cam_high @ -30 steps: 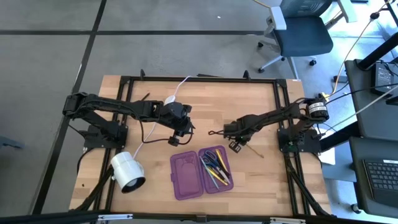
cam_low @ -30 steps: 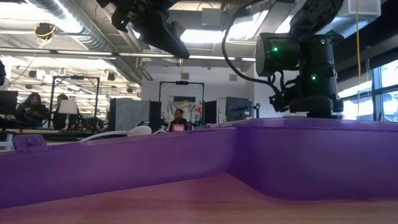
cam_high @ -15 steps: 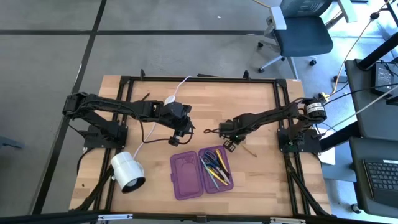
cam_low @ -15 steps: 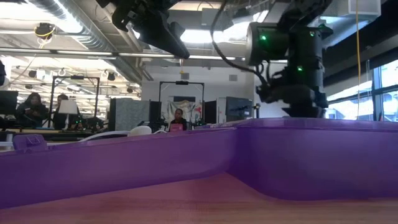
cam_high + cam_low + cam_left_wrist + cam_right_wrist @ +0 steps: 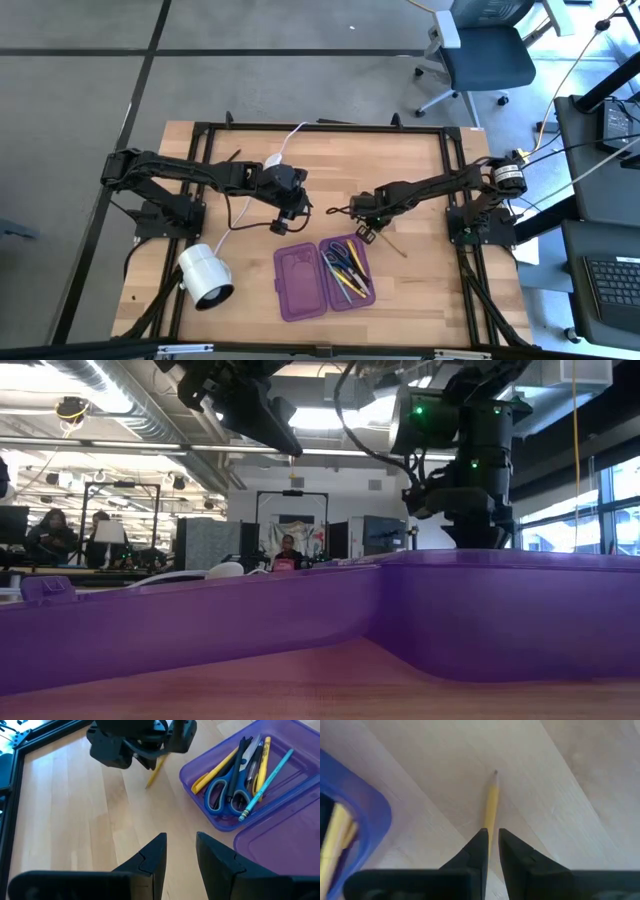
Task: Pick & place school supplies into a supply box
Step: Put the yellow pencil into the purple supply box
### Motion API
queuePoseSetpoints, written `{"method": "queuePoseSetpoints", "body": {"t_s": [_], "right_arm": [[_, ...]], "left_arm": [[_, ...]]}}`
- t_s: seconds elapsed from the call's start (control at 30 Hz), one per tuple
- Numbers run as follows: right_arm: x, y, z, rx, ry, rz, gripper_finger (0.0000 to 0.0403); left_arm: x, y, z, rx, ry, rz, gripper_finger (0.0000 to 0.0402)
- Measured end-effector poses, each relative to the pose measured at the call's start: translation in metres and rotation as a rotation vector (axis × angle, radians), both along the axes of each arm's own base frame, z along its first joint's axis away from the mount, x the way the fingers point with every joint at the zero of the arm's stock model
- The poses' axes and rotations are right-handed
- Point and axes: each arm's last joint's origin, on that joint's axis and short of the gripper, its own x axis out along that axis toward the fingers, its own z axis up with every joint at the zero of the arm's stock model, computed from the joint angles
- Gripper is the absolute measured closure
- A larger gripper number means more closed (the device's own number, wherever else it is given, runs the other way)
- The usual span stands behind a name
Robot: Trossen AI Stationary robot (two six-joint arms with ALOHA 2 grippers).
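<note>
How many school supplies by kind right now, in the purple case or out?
Small blue-handled scissors, in the translucent purple plastic case: 1
Thin pens and pencils in that case (yellow, dark, grey, green): 5, as far as the left wrist view shows
Yellow wooden pencil, outside the case, in the right gripper: 1
Total: 7

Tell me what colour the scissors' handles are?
Blue. The scissors lie in the purple pencil case; the left wrist view shows them best.

Wooden table [image 5: 400, 160], open purple supply box [image 5: 300, 280], white lamp [image 5: 205, 276], cable [image 5: 285, 147]
</note>
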Motion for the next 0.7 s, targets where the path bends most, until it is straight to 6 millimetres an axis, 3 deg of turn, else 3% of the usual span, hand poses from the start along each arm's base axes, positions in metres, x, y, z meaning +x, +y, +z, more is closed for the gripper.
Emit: {"method": "queuePoseSetpoints", "body": {"t_s": [0.17, 0.43, 0.7], "right_arm": [[0.002, 0.014, 0.017, -0.103, -0.129, 0.039, 0.0353], [-0.013, 0.053, 0.048, -0.281, -0.292, 0.048, 0.0353], [-0.031, 0.101, 0.049, -0.336, -0.366, 0.087, 0.0353]], "left_arm": [[0.0, 0.0, 0.0, 0.0, 0.001, 0.0, 0.0304], [0.0, 0.0, 0.0, 0.001, 0.001, -0.001, 0.0304], [0.0, 0.0, 0.0, 0.003, -0.003, -0.002, 0.0304]]}}
